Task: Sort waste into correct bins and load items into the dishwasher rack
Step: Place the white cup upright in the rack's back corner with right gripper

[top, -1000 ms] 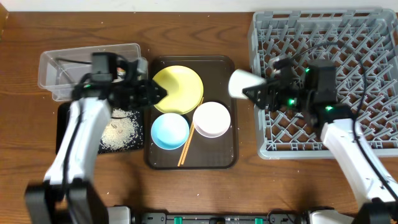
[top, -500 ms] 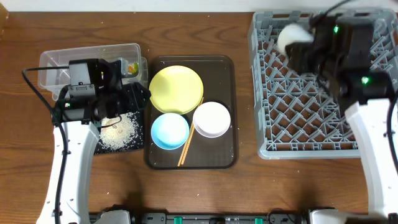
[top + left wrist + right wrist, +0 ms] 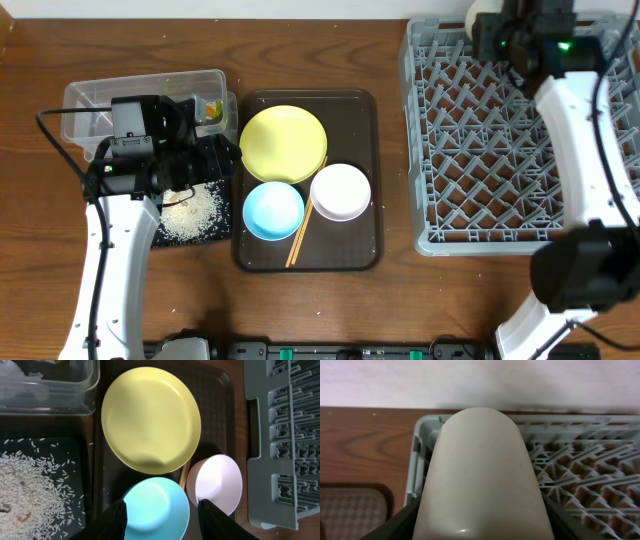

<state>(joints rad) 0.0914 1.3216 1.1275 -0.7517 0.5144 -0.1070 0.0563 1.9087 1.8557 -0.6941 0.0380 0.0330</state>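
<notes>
My right gripper (image 3: 492,30) is shut on the small white cup (image 3: 478,14), held on its side over the far left corner of the grey dishwasher rack (image 3: 520,215). The cup (image 3: 482,470) fills the right wrist view. My left gripper (image 3: 226,156) is open and empty beside the yellow plate (image 3: 285,143). In the left wrist view its fingers (image 3: 162,515) hang above the light blue bowl (image 3: 155,510). The white bowl (image 3: 341,192) and the chopsticks (image 3: 300,230) lie on the brown tray. Rice (image 3: 190,212) lies in the black tray. The wrapper (image 3: 210,108) and the tissue (image 3: 25,390) are in the clear tub (image 3: 90,100).
The dark brown serving tray (image 3: 370,255) sits between the bins and the rack. The rack's pegs (image 3: 580,475) stand right under the cup. The black tray (image 3: 105,195) lies in front of the clear tub, partly under my left arm.
My right arm carried the cup from the rack's left edge up and back to its far left corner. My left gripper drew back from the plate, then stayed still.
</notes>
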